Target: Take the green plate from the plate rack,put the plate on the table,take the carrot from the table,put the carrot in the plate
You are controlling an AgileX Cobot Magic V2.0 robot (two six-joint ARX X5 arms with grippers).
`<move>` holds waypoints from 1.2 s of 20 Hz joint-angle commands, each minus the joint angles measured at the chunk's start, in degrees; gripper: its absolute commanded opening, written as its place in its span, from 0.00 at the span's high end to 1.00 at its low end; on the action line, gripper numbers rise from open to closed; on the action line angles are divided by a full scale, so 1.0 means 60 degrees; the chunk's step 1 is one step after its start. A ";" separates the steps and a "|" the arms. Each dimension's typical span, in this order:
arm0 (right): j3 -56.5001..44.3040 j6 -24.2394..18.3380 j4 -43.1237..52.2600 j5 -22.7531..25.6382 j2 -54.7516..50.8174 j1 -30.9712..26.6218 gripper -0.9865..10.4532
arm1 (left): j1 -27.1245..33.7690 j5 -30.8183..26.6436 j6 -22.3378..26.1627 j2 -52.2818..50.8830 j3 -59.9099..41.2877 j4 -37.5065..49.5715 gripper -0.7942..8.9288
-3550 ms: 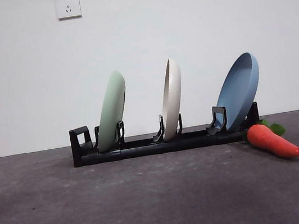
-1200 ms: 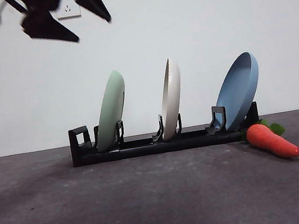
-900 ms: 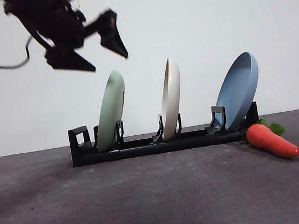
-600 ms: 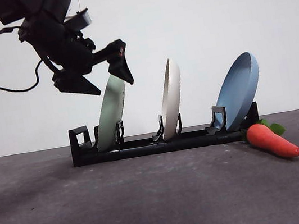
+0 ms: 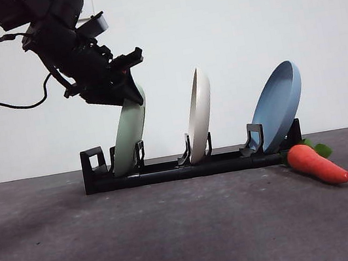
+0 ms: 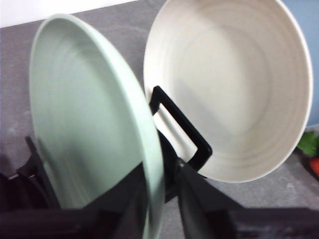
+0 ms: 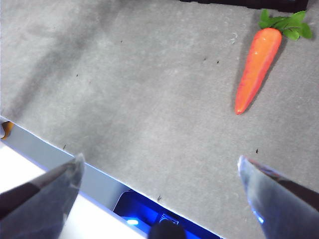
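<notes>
Three plates stand in the plate rack (image 5: pixel 186 167); the carrot (image 5: pixel 316 165) lies right.

So the left arm comes in from the upper left of the front view, bulky and black with a cable looping off it, angled down so the left gripper (image 5: pixel 124 88) sits right at the top edge of the green plate (image 5: pixel 128 134). In the left wrist view its two fingers (image 6: pixel 130 199) are closed in on that plate's rim, one on each face, with barely any gap left. The right gripper (image 7: pixel 159 172) just hangs above the desk (image 7: pixel 139 99) with its fingers spread wide apart and nothing between them.
</notes>
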 commanded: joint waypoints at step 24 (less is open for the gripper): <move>0.0036 0.0066 0.0146 0.0022 0.0022 0.0022 0.31 | -0.0357 0.1253 -0.0495 -0.3144 -0.0015 -0.1038 0.93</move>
